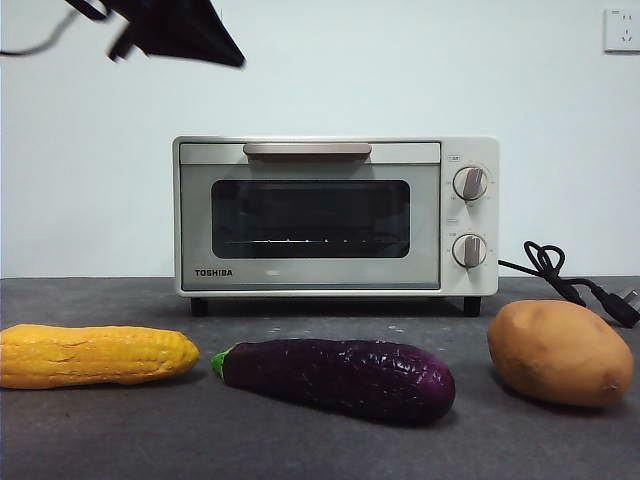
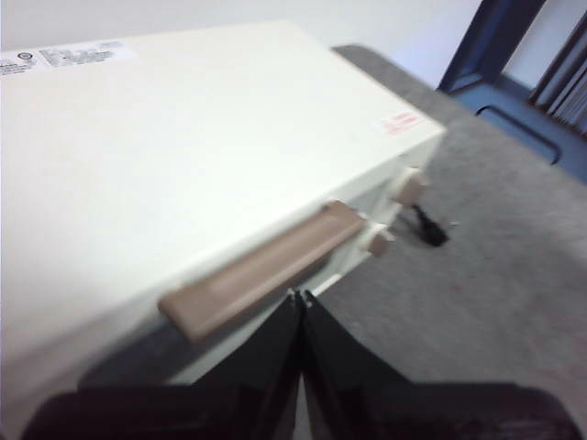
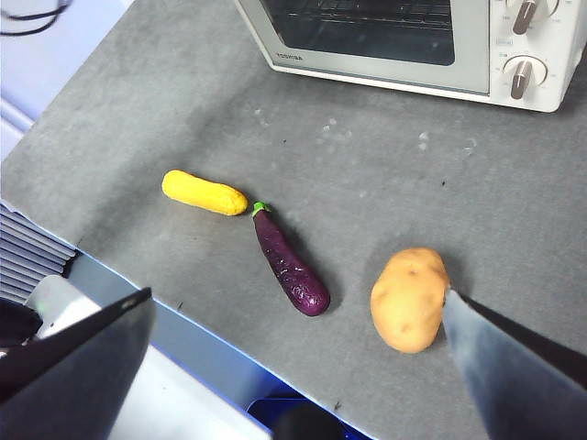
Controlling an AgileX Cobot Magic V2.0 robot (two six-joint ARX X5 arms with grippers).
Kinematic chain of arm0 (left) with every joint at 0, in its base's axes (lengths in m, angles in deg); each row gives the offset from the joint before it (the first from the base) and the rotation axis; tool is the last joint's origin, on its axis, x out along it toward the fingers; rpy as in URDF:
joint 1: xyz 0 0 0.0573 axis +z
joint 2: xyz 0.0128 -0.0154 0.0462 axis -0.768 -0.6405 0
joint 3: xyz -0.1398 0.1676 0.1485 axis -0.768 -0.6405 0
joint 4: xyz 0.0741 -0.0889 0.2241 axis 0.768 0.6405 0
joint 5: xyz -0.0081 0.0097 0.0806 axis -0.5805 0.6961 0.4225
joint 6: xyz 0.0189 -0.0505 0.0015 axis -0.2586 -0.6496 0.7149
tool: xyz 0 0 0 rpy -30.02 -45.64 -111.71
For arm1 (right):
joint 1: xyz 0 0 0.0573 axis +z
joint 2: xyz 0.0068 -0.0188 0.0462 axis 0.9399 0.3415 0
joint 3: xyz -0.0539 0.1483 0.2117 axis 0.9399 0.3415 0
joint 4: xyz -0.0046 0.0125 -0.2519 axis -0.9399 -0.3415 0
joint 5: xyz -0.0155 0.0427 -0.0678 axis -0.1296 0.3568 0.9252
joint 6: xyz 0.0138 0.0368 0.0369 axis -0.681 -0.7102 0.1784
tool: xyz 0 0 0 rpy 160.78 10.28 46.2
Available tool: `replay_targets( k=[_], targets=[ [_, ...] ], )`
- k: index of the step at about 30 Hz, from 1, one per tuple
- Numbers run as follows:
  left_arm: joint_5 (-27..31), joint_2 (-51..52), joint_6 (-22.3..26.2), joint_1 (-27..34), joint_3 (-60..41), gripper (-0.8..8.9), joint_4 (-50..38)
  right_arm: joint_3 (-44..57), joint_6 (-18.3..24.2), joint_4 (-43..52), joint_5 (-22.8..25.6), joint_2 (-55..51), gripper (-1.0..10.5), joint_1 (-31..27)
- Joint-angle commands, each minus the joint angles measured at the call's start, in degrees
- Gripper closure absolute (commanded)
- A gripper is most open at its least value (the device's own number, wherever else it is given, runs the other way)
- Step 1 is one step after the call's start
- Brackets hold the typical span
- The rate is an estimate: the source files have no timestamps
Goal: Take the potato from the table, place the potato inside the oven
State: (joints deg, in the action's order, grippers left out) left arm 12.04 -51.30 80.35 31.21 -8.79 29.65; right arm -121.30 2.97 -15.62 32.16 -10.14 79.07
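Front view: the oven (image 1: 335,215) stands at the back of the bench (image 1: 120,310) with its door closed. The potato (image 1: 560,352) lies on the bench in front of the oven's knob side, beside the aubergine (image 1: 335,377), with the corn (image 1: 95,354) at the far end of the row. Nothing of the task is done yet, judging by this: the door has to be opened, the potato picked up and placed inside. A dark arm tip shows at the top corner, well above everything.

Left wrist view: the left hand (image 2: 301,295) hangs above the oven's top, near the handle (image 2: 261,269). Its jaws are pressed together at the tips, clenched on nothing, and they touch neither handle nor oven. It seems placed to go for the door.

Right wrist view: the right hand (image 3: 298,321) hovers high over the bench with its jaws spread wide, released and empty. The potato lies below, close to one jaw in the picture but untouched.
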Motion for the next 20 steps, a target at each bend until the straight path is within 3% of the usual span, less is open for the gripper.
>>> replay_targets(
  k=[1,20],
  targets=[
    [1.4,-4.2,1.7,-1.1,3.2,8.21,-1.5,-0.1,-0.5,0.0,0.1,0.0,2.9,0.2],
    [9.7,-15.2,8.8,-6.2,5.9,8.21,-4.6,-0.1,-0.5,-0.1,0.1,0.6,2.9,0.2]
  ],
)
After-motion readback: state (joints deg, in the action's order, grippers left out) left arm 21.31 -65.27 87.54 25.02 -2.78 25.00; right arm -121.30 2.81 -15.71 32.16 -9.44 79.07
